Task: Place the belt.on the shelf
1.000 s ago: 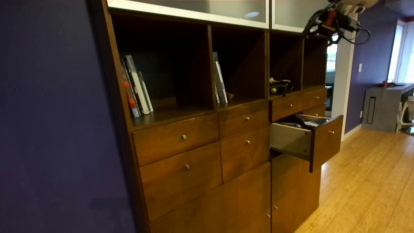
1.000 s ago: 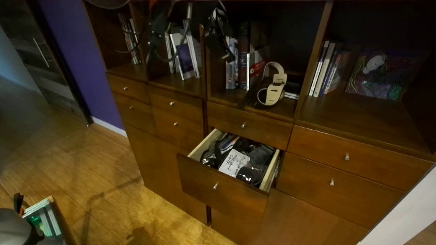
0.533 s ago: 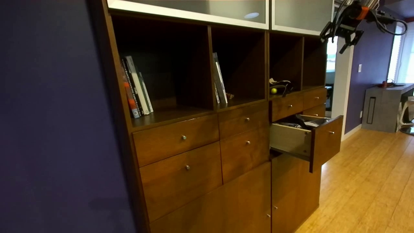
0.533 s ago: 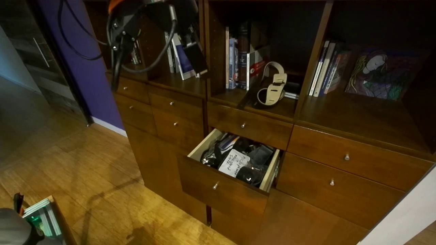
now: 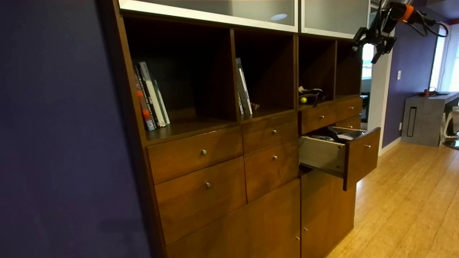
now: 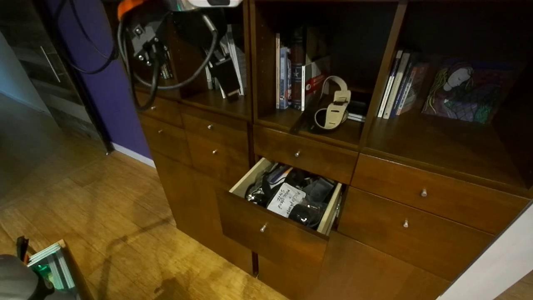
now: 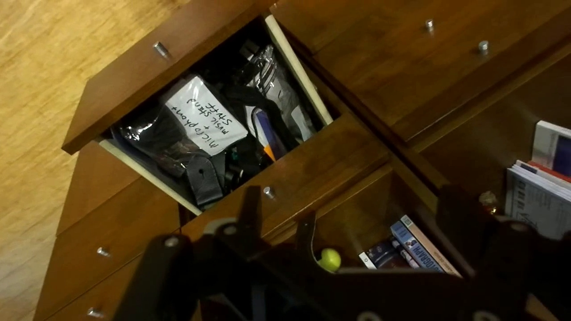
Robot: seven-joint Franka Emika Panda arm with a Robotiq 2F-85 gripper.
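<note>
In an exterior view the arm [image 5: 392, 3] shows at the top right, and its gripper [image 5: 365, 53] hangs in the air, higher than the pulled-out drawer [image 5: 361, 161]. Below an orange band [image 5: 407, 13] it slants, so that the fingers [image 5: 377, 56] aim downward and partly toward the cabinet [image 5: 270, 222]. They stand well spread, a bright opening [image 5: 367, 67] beyond showing through the gap. One fingertip overlaps the end cubby [image 5: 348, 68] from this angle; how near it is in depth cannot be told.

In an exterior view the gripper fills the upper left, with a cable [image 6: 214, 40] looping beside it. One dark finger crosses in front of the books [image 6: 238, 62] in a neighbouring cubby [image 6: 208, 99], to the side of the shelf [image 6: 272, 117] above the open drawer. On that shelf lies the belt [image 6: 337, 109], a strap curled on itself, cream on one face and dark on the other, beside upright books and well apart from the gripper.

In the wrist view the gripper stands at the bottom, fingers wide apart, with the cabinet's edges running diagonally beneath it. Past the fingertips, the drawer shows a handwritten card [image 7: 205, 116] and a black strap end [image 7: 204, 180]. A dark end of the belt reaches over the shelf's front edge near a yellow-green ball [image 7: 330, 260]; the gripper hides part of it.
</note>
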